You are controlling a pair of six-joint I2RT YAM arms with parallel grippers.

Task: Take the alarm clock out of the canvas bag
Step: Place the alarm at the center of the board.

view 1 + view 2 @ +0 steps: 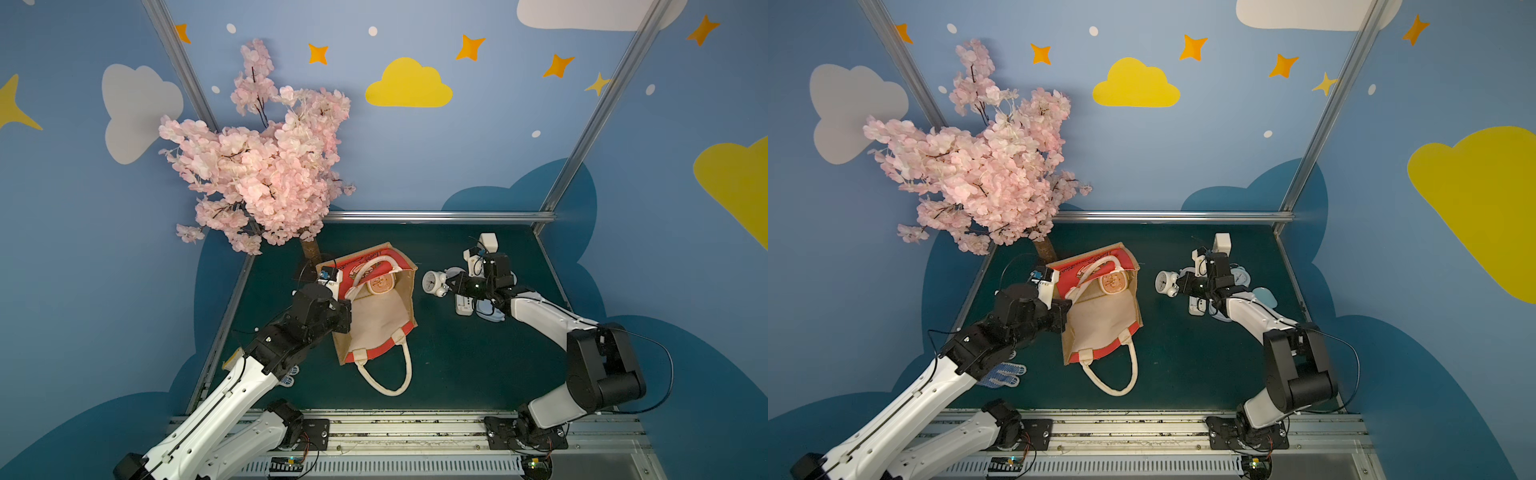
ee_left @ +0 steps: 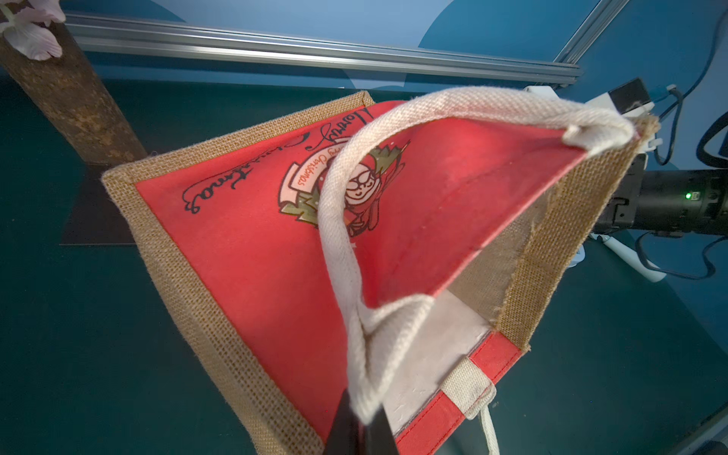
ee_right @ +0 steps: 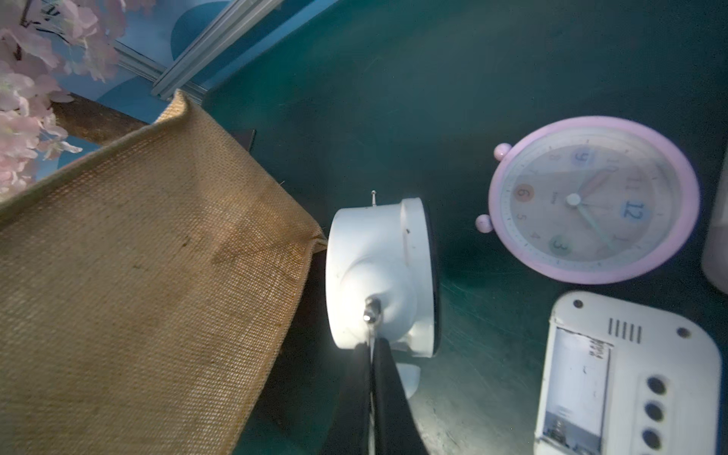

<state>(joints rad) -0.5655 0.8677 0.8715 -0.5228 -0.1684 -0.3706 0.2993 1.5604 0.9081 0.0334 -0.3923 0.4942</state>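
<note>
Only the tips of the left hand (image 2: 364, 427) show, cut by the wrist picture's edge, pinched on a cream handle (image 2: 338, 244) of the canvas bag (image 2: 244, 275); in both top views its arm covers it. The right hand (image 3: 371, 348) runs off the edge too, clamped on the alarm clock (image 3: 378, 272) just beside the bag, dial turned away. In the bag's mouth a round pinkish thing (image 1: 380, 284) is too small to tell. Farther from the bag, a white box-shaped device (image 3: 630, 374) is cut off.
</note>
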